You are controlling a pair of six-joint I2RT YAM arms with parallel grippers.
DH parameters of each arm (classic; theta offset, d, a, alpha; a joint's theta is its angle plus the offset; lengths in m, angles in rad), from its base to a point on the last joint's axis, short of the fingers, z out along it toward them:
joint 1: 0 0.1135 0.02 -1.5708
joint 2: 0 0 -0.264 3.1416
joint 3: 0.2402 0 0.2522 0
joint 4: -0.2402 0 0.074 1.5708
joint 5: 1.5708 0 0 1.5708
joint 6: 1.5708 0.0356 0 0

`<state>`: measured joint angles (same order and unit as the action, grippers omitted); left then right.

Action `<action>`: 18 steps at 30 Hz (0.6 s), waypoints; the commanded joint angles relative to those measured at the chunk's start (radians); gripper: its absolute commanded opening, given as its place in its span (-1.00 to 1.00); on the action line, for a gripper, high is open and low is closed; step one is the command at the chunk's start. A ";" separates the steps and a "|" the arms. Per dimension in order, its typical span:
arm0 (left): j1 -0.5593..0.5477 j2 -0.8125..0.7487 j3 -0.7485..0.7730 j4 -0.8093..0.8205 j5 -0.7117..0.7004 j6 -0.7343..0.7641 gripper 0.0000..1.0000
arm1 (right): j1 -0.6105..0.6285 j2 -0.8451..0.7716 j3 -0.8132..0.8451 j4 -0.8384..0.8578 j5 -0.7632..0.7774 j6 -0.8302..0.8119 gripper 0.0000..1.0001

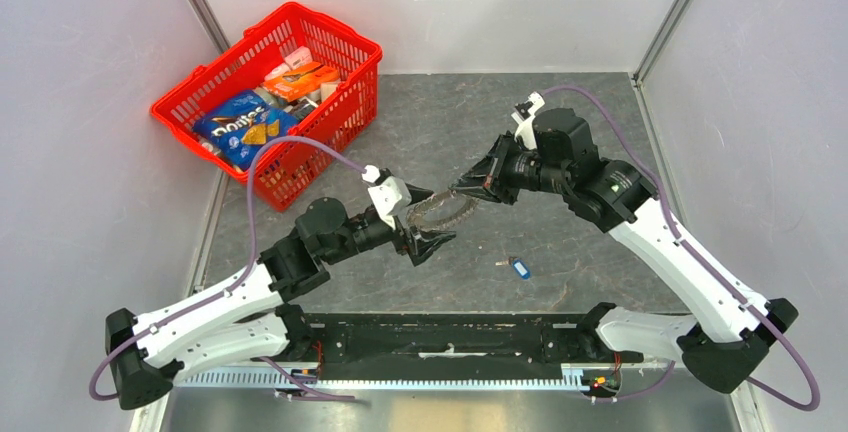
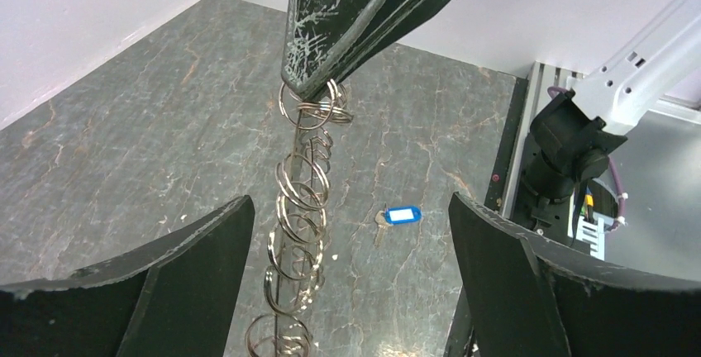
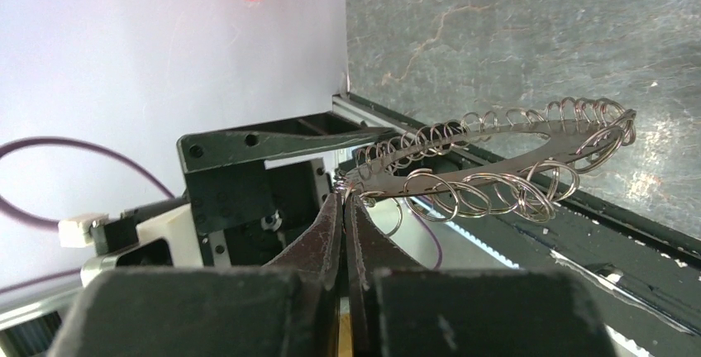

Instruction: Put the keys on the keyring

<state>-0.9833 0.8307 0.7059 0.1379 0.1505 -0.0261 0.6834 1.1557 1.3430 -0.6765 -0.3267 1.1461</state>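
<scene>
The right gripper (image 1: pixel 463 190) is pinching a large hoop strung with many small silvery split rings (image 1: pixel 455 216) over the middle of the grey table (image 1: pixel 560 142), its fingers pressed together on the hoop's rim at about 1 o'clock in the overhead view. In the right wrist view the closed gripper (image 3: pixel 343 208) is biting the near end of the flat band, and the hoop (image 3: pixel 496 196) is reaching out level above the tabletop.

The left gripper (image 1: pixel 426 220) is coming in from 8 o'clock with its fingers spread wide, straddling the hoop's 9 o'clock side without touching it. In its own wrist view the two dark fingers (image 2: pixel 529 291) are standing well apart at either side, with the rings (image 2: pixel 302 200) running between them up to the right gripper's tip (image 2: pixel 310 84).

A lone blue-tagged key (image 1: pixel 518 268) is lying flat on the table at about 4 o'clock from the hoop, apart from both grippers; the left wrist view also shows it (image 2: pixel 398 215).

A red basket (image 1: pixel 336 28) holding a Doritos bag (image 1: pixel 243 124) is sitting at the table's 10 o'clock corner.
</scene>
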 commanded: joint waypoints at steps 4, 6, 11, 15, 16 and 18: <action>0.002 0.044 0.071 0.057 0.061 0.086 0.71 | 0.002 -0.052 0.060 0.011 -0.088 -0.029 -0.91; 0.002 0.053 0.081 0.050 0.074 0.091 0.55 | 0.001 -0.056 0.061 0.008 -0.097 -0.032 -0.90; 0.002 0.069 0.105 0.034 0.098 0.098 -0.09 | 0.003 -0.064 0.059 0.004 -0.117 -0.040 -0.90; 0.002 0.068 0.110 0.034 0.104 0.097 -0.40 | 0.002 -0.073 0.056 0.002 -0.122 -0.041 -0.90; 0.002 0.068 0.112 0.033 0.106 0.097 -0.60 | 0.002 -0.075 0.056 0.002 -0.123 -0.040 -0.90; 0.001 0.067 0.116 0.027 0.106 0.098 -0.91 | 0.003 -0.077 0.056 0.002 -0.125 -0.042 -0.90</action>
<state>-0.9829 0.8986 0.7773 0.1364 0.2287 0.0410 0.6834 1.1107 1.3514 -0.7151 -0.4198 1.1160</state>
